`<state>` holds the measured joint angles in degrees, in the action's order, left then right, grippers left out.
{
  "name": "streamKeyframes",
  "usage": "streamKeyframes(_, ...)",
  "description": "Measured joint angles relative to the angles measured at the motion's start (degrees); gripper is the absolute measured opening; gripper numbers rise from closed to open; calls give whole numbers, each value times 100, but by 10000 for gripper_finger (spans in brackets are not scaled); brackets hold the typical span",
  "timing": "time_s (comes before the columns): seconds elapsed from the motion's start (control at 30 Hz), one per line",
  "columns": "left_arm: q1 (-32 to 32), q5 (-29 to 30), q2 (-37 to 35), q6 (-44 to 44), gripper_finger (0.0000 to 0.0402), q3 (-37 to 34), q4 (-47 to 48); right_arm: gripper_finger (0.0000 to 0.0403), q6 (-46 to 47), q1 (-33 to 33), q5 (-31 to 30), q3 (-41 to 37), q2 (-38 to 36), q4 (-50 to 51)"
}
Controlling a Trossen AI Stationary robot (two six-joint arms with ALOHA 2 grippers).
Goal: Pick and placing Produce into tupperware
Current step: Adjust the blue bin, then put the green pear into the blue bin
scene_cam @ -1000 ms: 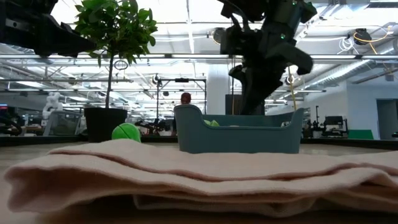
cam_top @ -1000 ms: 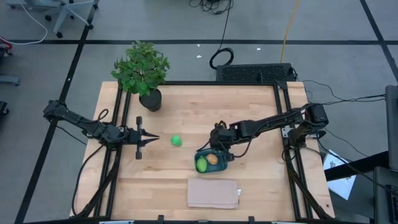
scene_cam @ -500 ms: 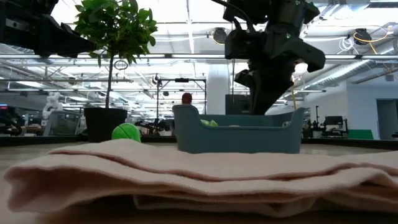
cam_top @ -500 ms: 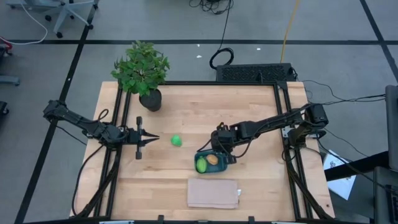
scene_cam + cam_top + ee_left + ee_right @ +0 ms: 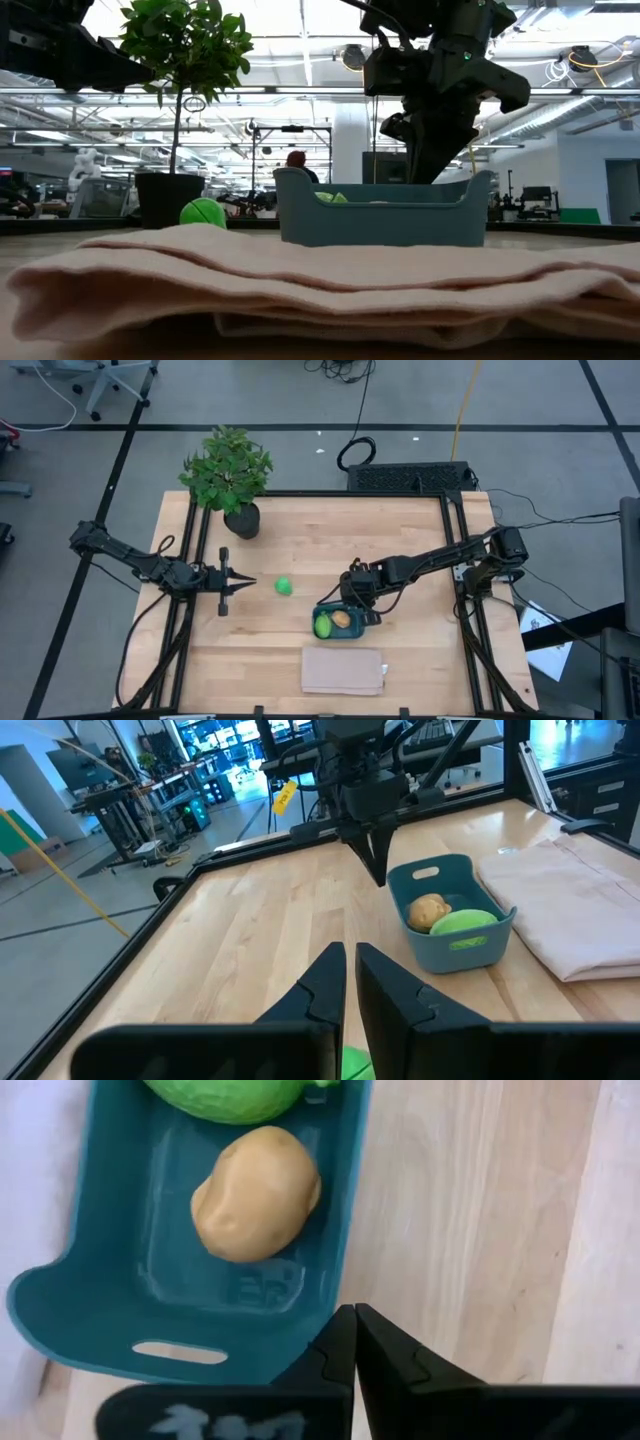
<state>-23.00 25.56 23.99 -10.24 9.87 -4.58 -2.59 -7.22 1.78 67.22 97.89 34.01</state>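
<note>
The teal tupperware (image 5: 338,622) sits on the table near the middle, and the orange-tan piece (image 5: 257,1192) and the lime-green piece (image 5: 232,1094) lie in it. A bright green ball (image 5: 284,586) rests on the wood to its left. My right gripper (image 5: 355,1320) is shut, fingers pointing down at the container's far end. My left gripper (image 5: 240,582) is shut and hovers level just left of the green ball (image 5: 356,1065), pointing toward it. My right gripper has its shut fingertips (image 5: 343,1330) against the tupperware's outer wall at a corner of the far end (image 5: 330,1295), beside the handle slot. The fingers come from above, slanting down. The container stands flat on the table.
A folded beige cloth (image 5: 343,670) lies near the table's near edge, just in front of the container. A potted plant (image 5: 228,470) stands at the far left corner. Bare wood lies between the ball and the plant and to the right of the container.
My right gripper has edged down and toward the near edge at the container's far end, staying shut. The tupperware has slid a little toward the near edge and turned slightly. The left arm and the green ball have kept still.
</note>
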Motion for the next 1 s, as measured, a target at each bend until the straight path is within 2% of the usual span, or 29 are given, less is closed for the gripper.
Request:
streamKeyframes(0.6,0,0,0,-13,33,0,0,0,-6,-1,115,0,2,-12)
streamKeyframes(0.87,0,0,0,-13,33,0,0,0,-58,-2,-237,0,-3,-12)
streamKeyframes(1.0,0,4,0,-15,33,0,1,0,-119,1,-367,0,-250,8)
